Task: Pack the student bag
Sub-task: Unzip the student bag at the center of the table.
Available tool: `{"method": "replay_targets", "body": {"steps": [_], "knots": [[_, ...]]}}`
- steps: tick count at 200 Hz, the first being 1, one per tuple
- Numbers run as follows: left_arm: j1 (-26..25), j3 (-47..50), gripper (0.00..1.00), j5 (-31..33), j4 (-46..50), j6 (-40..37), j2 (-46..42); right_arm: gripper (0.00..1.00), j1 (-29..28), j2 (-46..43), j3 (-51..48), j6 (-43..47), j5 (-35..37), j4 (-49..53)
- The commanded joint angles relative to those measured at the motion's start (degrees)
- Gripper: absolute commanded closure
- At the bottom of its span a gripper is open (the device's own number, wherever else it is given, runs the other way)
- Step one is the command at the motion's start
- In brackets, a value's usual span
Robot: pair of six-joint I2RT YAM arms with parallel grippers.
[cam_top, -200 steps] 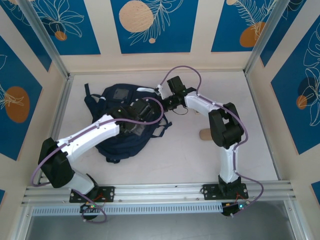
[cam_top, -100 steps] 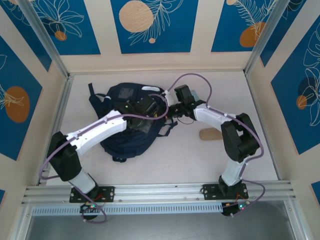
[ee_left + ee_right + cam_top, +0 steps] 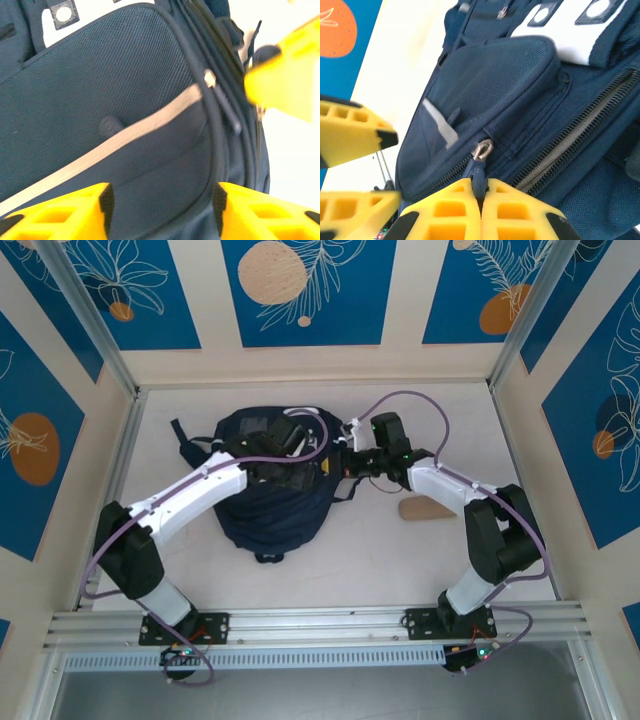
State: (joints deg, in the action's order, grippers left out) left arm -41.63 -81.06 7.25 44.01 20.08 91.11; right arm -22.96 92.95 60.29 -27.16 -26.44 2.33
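The student bag point(image 3: 270, 500) lies flat on the white table point(image 3: 400, 560), left of centre, with both arms reaching onto it. It is a soft, rounded sack of dark navy woven fabric. Close up, the left wrist view shows its fine mesh-like weave point(image 3: 100, 100), crossed by a thin pale reflective stripe point(image 3: 125, 140) and edged with corded piping. From the right wrist, the bag point(image 3: 495, 75) shows a domed front pocket, a coarse toothed zip point(image 3: 570, 135) and a white patch point(image 3: 580, 35) by the straps.

Its long axis runs near to far, almost straight – top end with the pale patch toward the far wall, rounded bottom toward the arm bases.

The left gripper point(image 3: 292, 440) hangs over the upper part of the bag, its yellow fingers point(image 3: 75, 210) spread apart with nothing between them. The right gripper point(image 3: 481, 200) is pinched tight on a dark zip pull point(image 3: 479, 175) below its small metal ring.

A second earlier the bag lay slanted, its bottom toward the near left – now it has swung straighter and sits further right. The left jaws were closed then.
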Motion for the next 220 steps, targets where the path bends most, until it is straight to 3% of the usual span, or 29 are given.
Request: {"method": "replay_targets", "body": {"steps": [1,36,49,117,164,197,220], "knots": [[0.6,0.74,0.42,-0.79,0.92,-8.22,-2.86,1.0,2.9,1.3,5.4,2.39,-3.43,0.83],[0.58,2.74,0.41,-6.37,-1.31,-15.93,-1.83,1.0,4.08,2.78,7.41,2.32,-4.83,0.73],[0.58,2.7,0.42,-5.03,-2.2,-16.65,-0.61,1.0,4.07,2.85,7.85,2.39,-4.87,1.09],[0.63,0.99,0.67,0.73,-4.64,-16.65,5.46,1.0,3.82,2.09,7.14,3.14,-4.63,1.77],[0.96,0.42,1.0,5.03,-7.15,-10.71,4.71,1.0,2.84,-4.09,-0.28,5.5,-4.05,-2.13],[0.96,-0.48,1.0,5.83,-7.86,-5.09,4.29,1.0,0.7,-8.55,-3.64,5.95,-7.79,-1.3],[0.94,-1.22,1.0,6.58,-7.82,-1.88,4.58,1.0,-3.88,-11.57,-6.65,7.02,-4.39,-1.64]]}}
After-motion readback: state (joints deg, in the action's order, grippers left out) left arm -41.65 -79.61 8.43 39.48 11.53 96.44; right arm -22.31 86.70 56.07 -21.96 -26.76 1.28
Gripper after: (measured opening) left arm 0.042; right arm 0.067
